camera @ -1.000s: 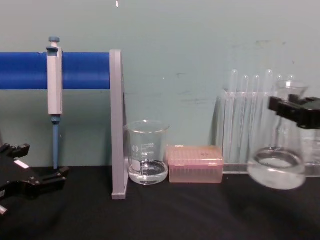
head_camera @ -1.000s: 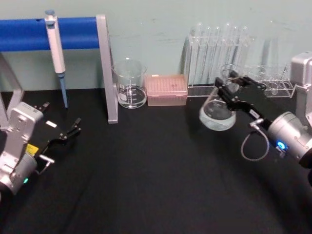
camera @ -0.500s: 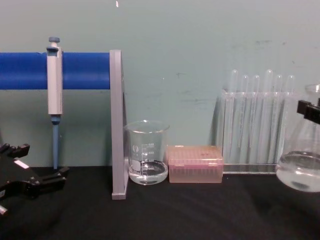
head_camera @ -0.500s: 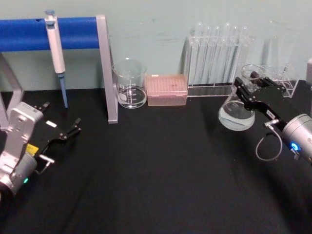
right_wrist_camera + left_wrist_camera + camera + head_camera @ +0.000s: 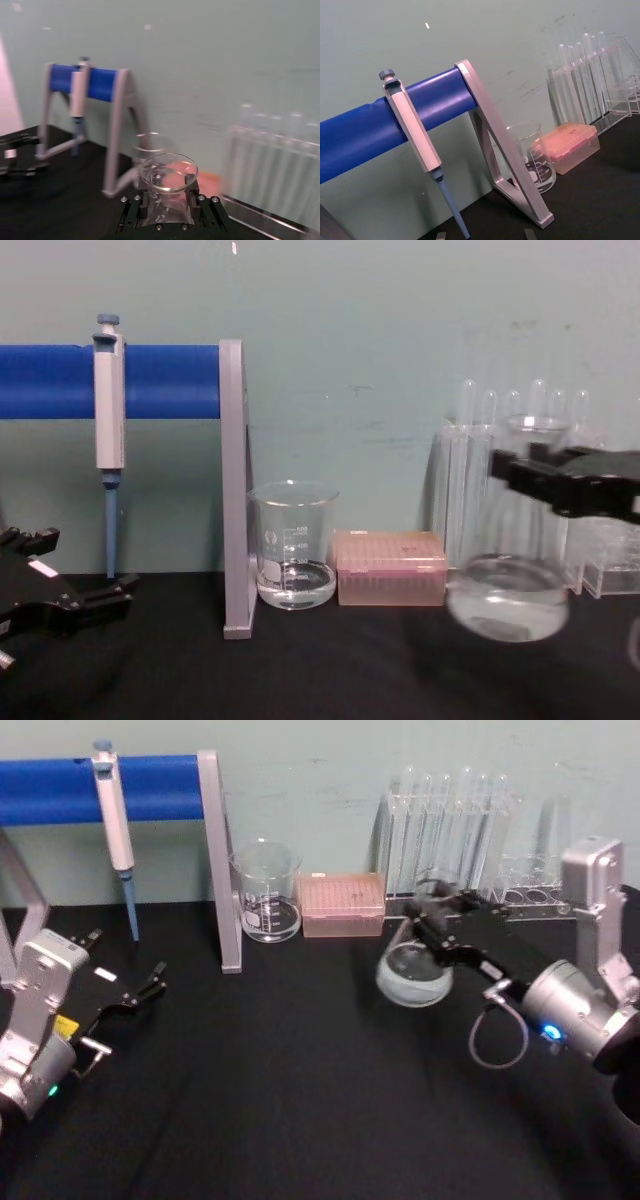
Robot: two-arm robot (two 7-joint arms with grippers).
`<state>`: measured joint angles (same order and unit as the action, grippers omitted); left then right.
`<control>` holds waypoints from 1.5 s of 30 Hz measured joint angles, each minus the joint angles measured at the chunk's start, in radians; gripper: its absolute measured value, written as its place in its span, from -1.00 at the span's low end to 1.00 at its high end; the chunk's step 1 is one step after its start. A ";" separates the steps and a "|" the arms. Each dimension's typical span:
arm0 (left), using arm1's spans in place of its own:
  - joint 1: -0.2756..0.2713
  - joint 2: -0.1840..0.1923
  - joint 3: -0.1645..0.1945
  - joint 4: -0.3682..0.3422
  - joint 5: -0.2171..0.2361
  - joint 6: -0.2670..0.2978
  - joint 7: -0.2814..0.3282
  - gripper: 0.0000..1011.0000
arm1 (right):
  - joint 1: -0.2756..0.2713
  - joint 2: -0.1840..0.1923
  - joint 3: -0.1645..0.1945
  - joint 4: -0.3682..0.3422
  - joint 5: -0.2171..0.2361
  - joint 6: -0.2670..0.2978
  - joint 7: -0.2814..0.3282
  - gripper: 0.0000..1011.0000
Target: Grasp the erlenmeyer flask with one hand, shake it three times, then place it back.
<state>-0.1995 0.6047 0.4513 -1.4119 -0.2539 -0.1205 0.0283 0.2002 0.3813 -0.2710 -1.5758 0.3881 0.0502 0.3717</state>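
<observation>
I hold the erlenmeyer flask [image 5: 413, 975] over the black table [image 5: 300, 1100], lifted off it as far as I can judge. It hangs in front of the test tube rack [image 5: 445, 820], to the right of the beaker [image 5: 267, 895] and the pink tip box [image 5: 342, 905]. My right gripper [image 5: 432, 913] is clamped across its neck just under the rim, and my left gripper [image 5: 125, 960] is parked wide at the table's left side. I take this for the shaking step. I should swing short and level, firm on the neck, so the base stays off the rack behind and the glass cannot slide in my grip. The flask is clear glass, roughly upright. Its wide round base tapers to a narrow rimmed neck, and a shallow pool of clear liquid sits at the bottom.
</observation>
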 joint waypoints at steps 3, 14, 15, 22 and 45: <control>0.000 0.000 0.000 0.000 0.000 0.000 0.000 0.98 | 0.015 -0.001 -0.035 0.000 0.006 0.000 0.040 -0.11; 0.000 0.000 0.000 0.000 0.000 0.000 0.000 0.98 | 0.060 0.006 -0.123 0.017 0.040 -0.007 0.131 -0.11; 0.000 0.000 0.000 0.000 0.000 0.000 0.000 0.98 | 0.063 0.007 -0.127 0.018 0.042 -0.008 0.133 -0.11; 0.000 0.000 0.000 0.000 0.000 0.000 0.000 0.98 | 0.073 0.015 -0.144 0.028 0.054 -0.020 0.131 -0.11; 0.000 0.000 0.000 0.000 0.000 0.000 0.000 0.98 | -0.036 0.050 0.034 -0.015 0.048 -0.007 -0.088 -0.11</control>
<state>-0.1996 0.6047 0.4514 -1.4120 -0.2539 -0.1205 0.0283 0.1644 0.4311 -0.2367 -1.5907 0.4361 0.0436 0.2836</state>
